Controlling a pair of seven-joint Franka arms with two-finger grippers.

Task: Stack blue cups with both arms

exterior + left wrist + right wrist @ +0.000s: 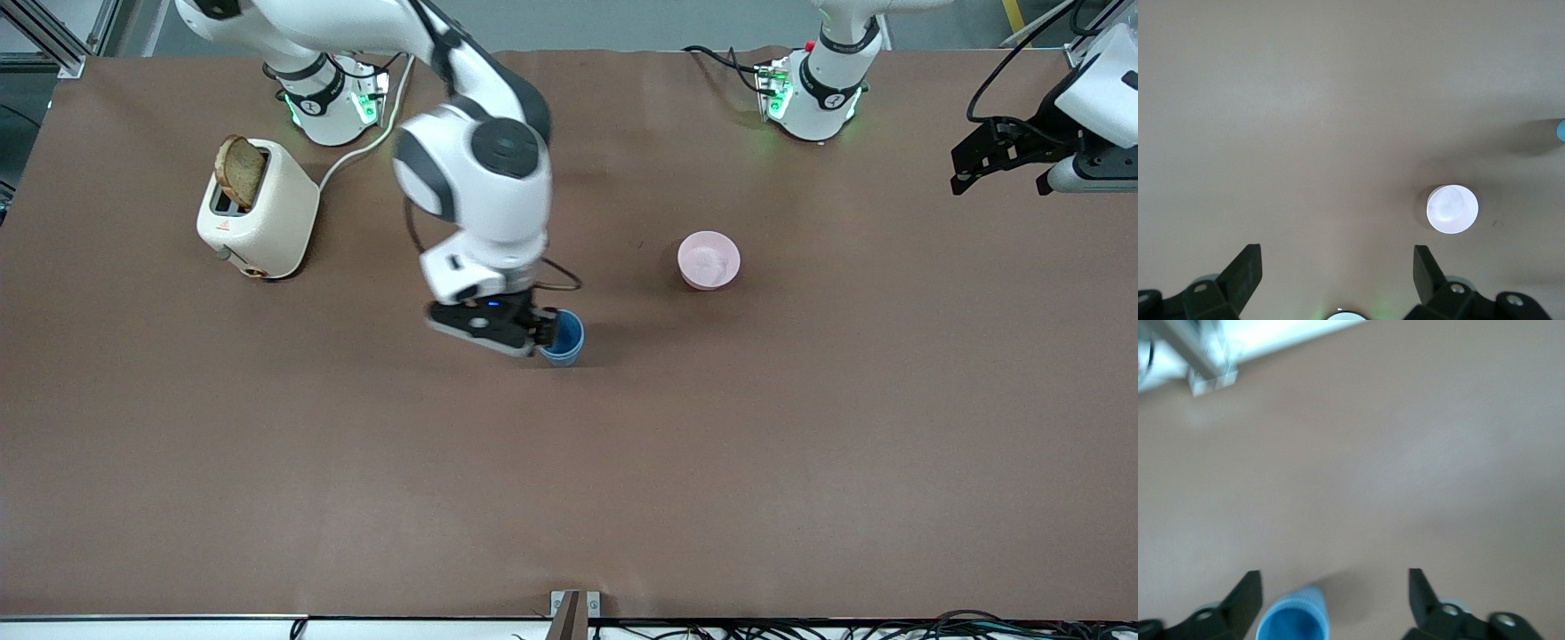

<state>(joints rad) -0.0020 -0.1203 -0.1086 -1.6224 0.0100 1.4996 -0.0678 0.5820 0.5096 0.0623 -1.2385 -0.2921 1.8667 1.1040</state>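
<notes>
A blue cup (564,340) stands upright on the brown table, near its middle. My right gripper (544,331) hangs well above it, on the side toward the right arm's end. In the right wrist view the blue cup (1293,623) sits well below the spread fingers, apart from both; the right gripper (1335,600) is open. I cannot tell whether another cup is nested inside it. My left gripper (1000,178) waits open in the air over the left arm's end of the table, and the left gripper (1336,273) holds nothing.
A pink bowl (709,260) (1451,209) sits farther from the front camera than the cup, toward the left arm's end. A cream toaster (258,213) with a slice of bread stands at the right arm's end. A metal bracket (575,612) marks the table's front edge.
</notes>
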